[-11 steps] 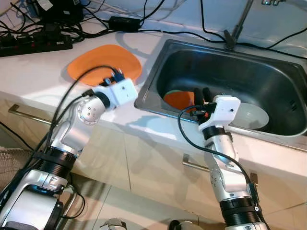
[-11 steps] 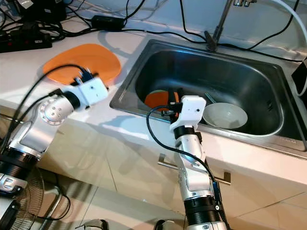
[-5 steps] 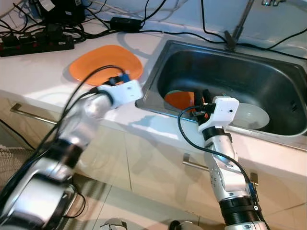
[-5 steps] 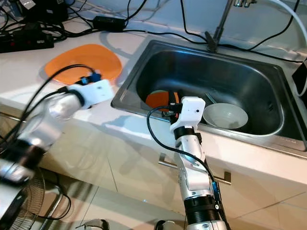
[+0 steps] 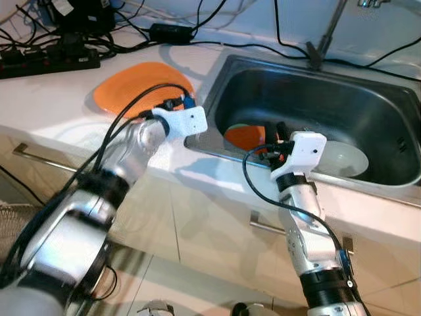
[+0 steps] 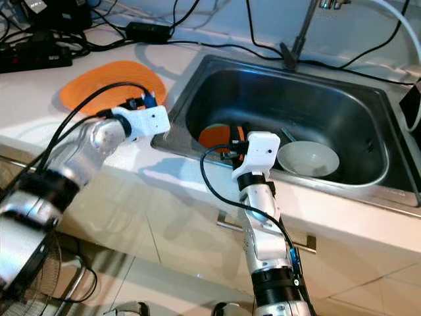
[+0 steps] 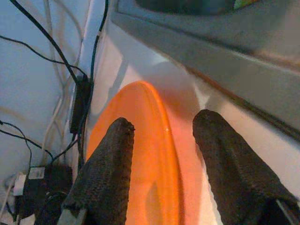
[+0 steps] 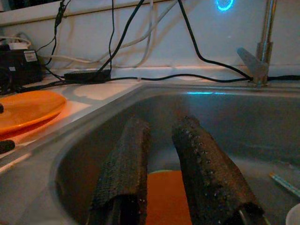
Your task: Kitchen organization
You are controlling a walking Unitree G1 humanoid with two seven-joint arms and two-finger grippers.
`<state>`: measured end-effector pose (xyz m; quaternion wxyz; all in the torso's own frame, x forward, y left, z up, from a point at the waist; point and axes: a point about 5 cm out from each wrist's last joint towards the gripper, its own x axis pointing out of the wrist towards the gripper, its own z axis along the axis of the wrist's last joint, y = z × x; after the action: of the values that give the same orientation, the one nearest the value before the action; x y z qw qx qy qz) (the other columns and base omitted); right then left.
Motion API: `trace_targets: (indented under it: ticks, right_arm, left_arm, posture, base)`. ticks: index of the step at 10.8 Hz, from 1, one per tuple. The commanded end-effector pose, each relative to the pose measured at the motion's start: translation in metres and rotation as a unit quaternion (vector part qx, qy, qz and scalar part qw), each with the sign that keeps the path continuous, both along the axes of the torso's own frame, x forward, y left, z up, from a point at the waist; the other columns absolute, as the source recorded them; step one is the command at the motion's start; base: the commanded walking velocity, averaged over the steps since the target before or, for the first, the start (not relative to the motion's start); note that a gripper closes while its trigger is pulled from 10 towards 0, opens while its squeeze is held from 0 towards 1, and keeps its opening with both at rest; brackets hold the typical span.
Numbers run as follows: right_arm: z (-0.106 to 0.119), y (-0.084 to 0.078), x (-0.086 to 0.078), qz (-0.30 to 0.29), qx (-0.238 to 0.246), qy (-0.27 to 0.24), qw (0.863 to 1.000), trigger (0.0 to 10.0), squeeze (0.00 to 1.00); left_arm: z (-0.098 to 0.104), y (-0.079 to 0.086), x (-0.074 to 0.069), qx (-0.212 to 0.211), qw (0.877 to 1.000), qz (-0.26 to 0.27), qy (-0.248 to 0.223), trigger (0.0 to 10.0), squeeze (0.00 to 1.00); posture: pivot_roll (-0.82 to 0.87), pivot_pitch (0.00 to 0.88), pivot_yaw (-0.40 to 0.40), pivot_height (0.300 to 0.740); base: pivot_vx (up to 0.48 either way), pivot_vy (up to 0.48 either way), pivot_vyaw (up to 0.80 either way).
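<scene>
Countertop (image 5: 46,99) holds orange plate (image 5: 131,89) beside steel sink (image 5: 368,85); left pincer (image 7: 161,140) apart.

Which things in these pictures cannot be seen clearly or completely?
- Orange item in the sink: the right gripper and sink wall hide part, so its kind is unclear.
- White bowl: the right wrist housing covers its near left edge.
- Faucet: cut off by the top edge.
- Orange plate: partly behind the left arm.

White countertop (image 5: 59,99); pale cabinet fronts with metal handles (image 5: 36,158); black cables along white wall (image 6: 197,13).
</scene>
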<state>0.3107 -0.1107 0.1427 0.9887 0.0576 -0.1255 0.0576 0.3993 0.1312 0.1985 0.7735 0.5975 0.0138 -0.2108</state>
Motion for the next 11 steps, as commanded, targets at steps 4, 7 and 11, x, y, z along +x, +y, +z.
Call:
trace_targets:
  ticks: [4,7,11]
  right_arm:
    - [0.001,0.000,0.003,-0.001,-0.001,-0.001,1.000,10.0,0.00]
    - [0.001,0.001,0.004,0.002,0.002,0.000,1.000,10.0,0.00]
    - [0.000,0.002,0.004,0.005,0.003,0.004,1.000,10.0,0.00]
  left_arm:
    - [0.003,0.011,0.011,0.055,0.997,0.050,0.020,10.0,0.00]
    - [0.006,0.028,0.016,0.082,0.991,0.103,0.017,10.0,0.00]
    - [0.001,0.026,0.016,0.076,0.992,0.100,0.029,0.0,0.00]
  posture:
    - [0.09,0.066,-0.018,0.740]
    - [0.09,0.065,-0.019,0.740]
    - [0.09,0.066,-0.021,0.740]
  base:
    - [0.000,0.000,0.00]
    - [0.000,0.000,0.00]
    - [0.000,0.000,0.00]
